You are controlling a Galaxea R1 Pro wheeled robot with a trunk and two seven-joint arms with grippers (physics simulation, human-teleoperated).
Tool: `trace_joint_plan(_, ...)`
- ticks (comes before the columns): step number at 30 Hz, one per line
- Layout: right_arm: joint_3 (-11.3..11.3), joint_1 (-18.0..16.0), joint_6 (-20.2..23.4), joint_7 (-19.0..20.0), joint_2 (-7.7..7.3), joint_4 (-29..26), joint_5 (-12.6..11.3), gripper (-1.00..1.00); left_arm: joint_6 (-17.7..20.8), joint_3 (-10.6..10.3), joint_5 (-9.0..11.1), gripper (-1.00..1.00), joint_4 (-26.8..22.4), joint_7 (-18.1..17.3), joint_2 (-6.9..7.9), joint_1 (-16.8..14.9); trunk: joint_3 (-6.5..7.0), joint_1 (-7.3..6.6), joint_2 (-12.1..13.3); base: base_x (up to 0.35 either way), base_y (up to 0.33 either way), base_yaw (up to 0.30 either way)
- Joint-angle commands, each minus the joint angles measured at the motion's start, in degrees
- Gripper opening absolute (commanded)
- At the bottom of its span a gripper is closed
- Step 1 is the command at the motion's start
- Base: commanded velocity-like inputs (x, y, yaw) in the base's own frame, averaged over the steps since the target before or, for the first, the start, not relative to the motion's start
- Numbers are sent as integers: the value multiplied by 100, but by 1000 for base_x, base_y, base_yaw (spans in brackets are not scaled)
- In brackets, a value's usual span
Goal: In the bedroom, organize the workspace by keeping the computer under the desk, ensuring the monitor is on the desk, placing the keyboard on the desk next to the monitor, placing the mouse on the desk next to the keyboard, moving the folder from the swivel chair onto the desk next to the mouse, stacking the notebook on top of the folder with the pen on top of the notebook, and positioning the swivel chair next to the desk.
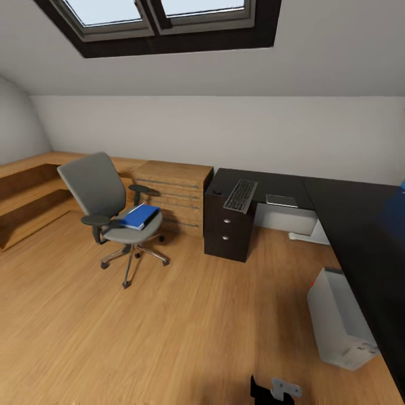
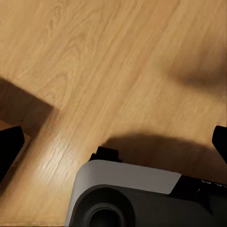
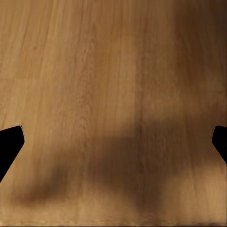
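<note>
You're looking across an attic bedroom w/ a wood floor and a skylight overhead; take the desk as the landmark. It's L-shaped w/ a black top, one leg running along the far wall, the other coming toward you at the view's right. The keyboard lies on the desk above the drawer unit, angled. Just beside it on the top, toward the desk's corner, sits a small flat grey thing, too small to say whether it's the notebook. A pale grey box stands on the floor against the desk's near leg, poss. the computer, tucked under the edge. The chair is well apart from the desk, past a wooden shelf unit, and the blue folder lies on its seat. A blue blur at the view's right edge is too cut off to name. Both wrist views look down at bare floor: left gripper has its tips wide apart w/ nothing between them, robot base below; right gripper is likewise spread and empty. Risks from here, as I judge it: driving to the chair, your base could clip the box or the drawer unit; and the chair is on castors, so a nudge while reaching for the folder could roll it away or slide the folder off.
</note>
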Motion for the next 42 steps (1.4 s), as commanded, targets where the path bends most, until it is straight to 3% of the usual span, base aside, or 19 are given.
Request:
trace_joint_plan(1, 4, -6, -25, -12, 3, 13, -8, 100, -14, -49, 29, 100, -12, 51, 10, 2, -7, -3, -3, -337, -3, 60)
trace_joint_plan(18, 4, -6, -32, -11, 5, 13, -8, 100, -17, -49, 29, 100, -12, 51, 17, 2, -14, -3, -3, -337, 0, 8)
trace_joint_plan(25, 4, 1, -40, -4, 5, 13, 0, 100, -15, -49, 29, 100, -12, 52, 11, 2, -3, -3, -3, -337, -2, -169)
trace_joint_plan(42, 4, 3, -38, -4, 0, 13, 1, 100, -45, -57, 13, 100, -15, 43, 1, 2, 325, -377, 679, -324, -38, -192)
